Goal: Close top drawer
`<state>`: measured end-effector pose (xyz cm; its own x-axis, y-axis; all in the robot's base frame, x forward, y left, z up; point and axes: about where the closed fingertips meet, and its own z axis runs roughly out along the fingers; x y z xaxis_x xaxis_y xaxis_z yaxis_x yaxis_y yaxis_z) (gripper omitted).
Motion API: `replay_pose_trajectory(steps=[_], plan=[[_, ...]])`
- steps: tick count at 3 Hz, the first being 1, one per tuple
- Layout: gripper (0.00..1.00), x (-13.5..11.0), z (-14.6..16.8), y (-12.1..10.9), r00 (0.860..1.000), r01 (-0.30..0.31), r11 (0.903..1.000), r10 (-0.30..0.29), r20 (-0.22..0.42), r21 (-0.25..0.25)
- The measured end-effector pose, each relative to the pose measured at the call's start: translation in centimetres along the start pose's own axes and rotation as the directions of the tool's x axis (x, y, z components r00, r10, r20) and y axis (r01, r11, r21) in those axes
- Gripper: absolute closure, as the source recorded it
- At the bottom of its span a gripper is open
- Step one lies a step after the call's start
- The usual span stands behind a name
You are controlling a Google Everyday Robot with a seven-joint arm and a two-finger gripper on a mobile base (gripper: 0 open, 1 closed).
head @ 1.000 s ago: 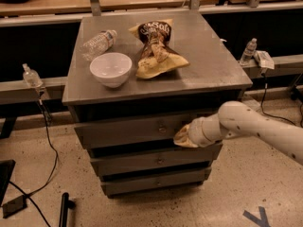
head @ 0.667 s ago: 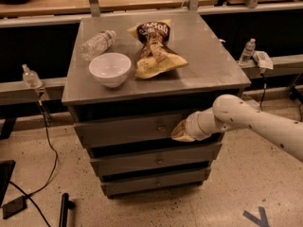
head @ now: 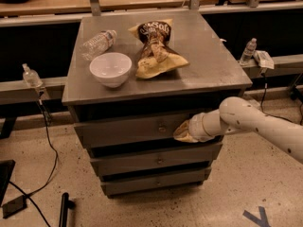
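Note:
The top drawer (head: pixel 128 129) is a wide grey front panel with a small round knob (head: pixel 162 126), under the cabinet's grey top. It stands slightly out from the cabinet, with a dark gap above it. My gripper (head: pixel 181 132) comes in from the right on a white arm and rests against the drawer front, just right of the knob. Two shallower drawer fronts (head: pixel 156 159) sit below it.
On the cabinet top (head: pixel 213 65) lie a white bowl (head: pixel 110 69), a clear plastic bottle (head: pixel 98 43) and a crumpled chip bag (head: pixel 155 48). Cables (head: pixel 47 141) hang at the left. Wooden benches stand behind. A dark object (head: pixel 65 209) lies on the floor at lower left.
My gripper has barely moved along the top drawer's front, no closer to the knob. The drawer looks no further in.

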<state>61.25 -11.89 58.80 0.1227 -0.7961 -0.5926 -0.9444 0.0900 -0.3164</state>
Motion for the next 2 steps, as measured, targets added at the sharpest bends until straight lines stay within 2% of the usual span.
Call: replay_pose_trajectory(steps=[1,2], plan=[[1.00,0.46,-0.87,2.27,0.999,-0.001,0.9993,0.003,0.042,-0.037],[1.00,0.62,-1.09,2.72,0.999,0.000,0.9990,0.002,0.047,-0.046]])
